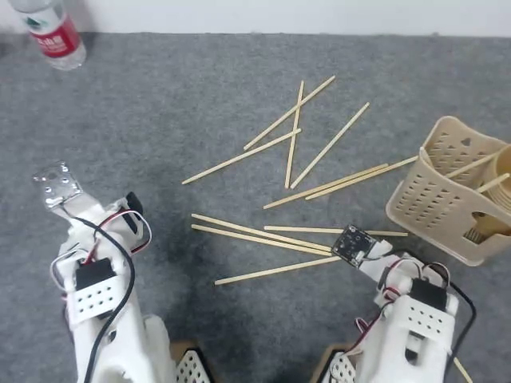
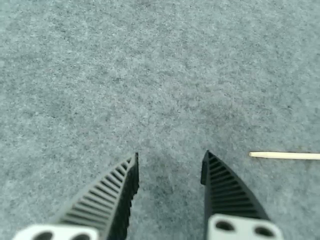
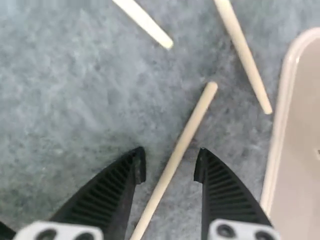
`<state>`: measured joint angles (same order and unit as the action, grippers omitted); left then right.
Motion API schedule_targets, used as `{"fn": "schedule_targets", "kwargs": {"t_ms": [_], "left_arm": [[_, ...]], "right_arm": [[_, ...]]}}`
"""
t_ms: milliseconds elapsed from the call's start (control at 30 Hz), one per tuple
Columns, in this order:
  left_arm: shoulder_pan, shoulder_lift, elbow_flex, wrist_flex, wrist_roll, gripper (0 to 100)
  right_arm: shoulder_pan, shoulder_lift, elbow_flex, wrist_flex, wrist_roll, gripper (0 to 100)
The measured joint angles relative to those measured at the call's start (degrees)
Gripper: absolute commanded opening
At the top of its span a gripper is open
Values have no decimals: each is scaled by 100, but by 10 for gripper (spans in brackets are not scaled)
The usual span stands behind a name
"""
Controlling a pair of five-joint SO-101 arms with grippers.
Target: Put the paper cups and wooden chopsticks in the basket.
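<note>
Matt wooden chopsticks (image 1: 241,156); rough grey cloth table cover (image 1: 160,120); smooth plastic basket (image 1: 433,199)

Grey-carpeted table (image 1: 144,112): loose chopsticks (image 1: 239,157) scattered across the middle, basket (image 1: 435,203) at one side, bottle (image 1: 52,36) in the opposite far corner.

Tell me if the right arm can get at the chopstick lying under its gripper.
Probably yes. The right gripper is open, and the chopstick lies flat on the mat between its fingers with nothing over it. The basket stands off to one side, clear of the grip.
</note>
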<state>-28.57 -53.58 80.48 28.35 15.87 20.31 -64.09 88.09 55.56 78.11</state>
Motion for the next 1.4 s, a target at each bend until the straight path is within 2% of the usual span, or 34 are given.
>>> {"fn": "schedule_targets", "kwargs": {"t_ms": [67,233,600,800,1000,1200,1400], "left_arm": [[0,0,0,0,0,195],[0,0,0,0,0,195],[0,0,0,0,0,195],[0,0,0,0,0,195],[0,0,0,0,0,195],[0,0,0,0,0,195],[0,0,0,0,0,195]], "right_arm": [[9,-97,70,-26,97,153],[9,-97,79,-26,149,7],[9,-105,70,-35,299,8],[44,0,-387,738,308,8],[-79,-26,-2013,1864,-580,8],[-905,-26,-3560,2716,-1705,8],[-1538,-26,-5178,2910,-3024,8]]}}
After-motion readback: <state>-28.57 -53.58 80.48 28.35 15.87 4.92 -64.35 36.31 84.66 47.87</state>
